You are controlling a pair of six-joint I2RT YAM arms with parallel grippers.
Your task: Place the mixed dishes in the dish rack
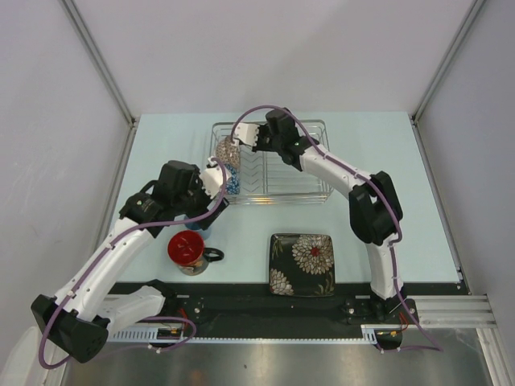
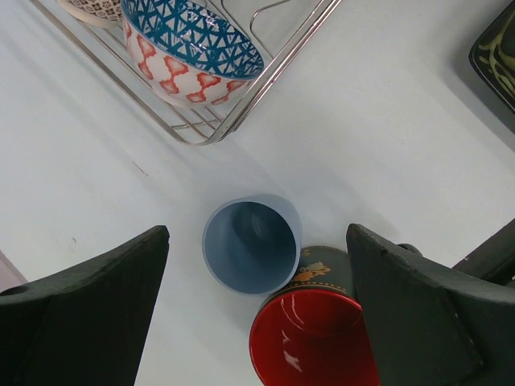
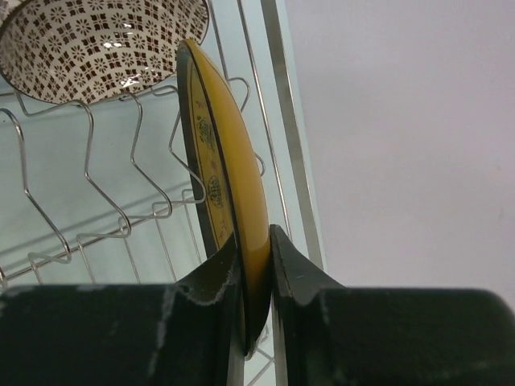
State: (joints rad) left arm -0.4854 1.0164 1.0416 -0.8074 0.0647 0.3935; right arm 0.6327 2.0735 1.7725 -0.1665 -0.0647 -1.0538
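Observation:
My right gripper [image 3: 253, 241] [image 1: 261, 137] is shut on a plate [image 3: 233, 177] seen edge-on, yellow with a dark rim, held upright among the prongs of the dish rack [image 1: 310, 193] [image 3: 278, 121]. The reddish-white patterned bowl [image 1: 228, 150] [image 3: 96, 48] and the blue-patterned bowl [image 1: 232, 183] [image 2: 189, 48] sit in the rack's left end. My left gripper [image 2: 257, 265] [image 1: 211, 191] is open and empty above the light-blue cup [image 2: 251, 245] and the red-inside mug [image 2: 314, 342] [image 1: 187, 249], which touch each other on the table in front of the rack [image 2: 265, 84].
A dark square plate with flower motifs [image 1: 302, 264] [image 2: 495, 48] lies flat on the table near the front edge, right of the mug. Grey walls enclose the table on three sides.

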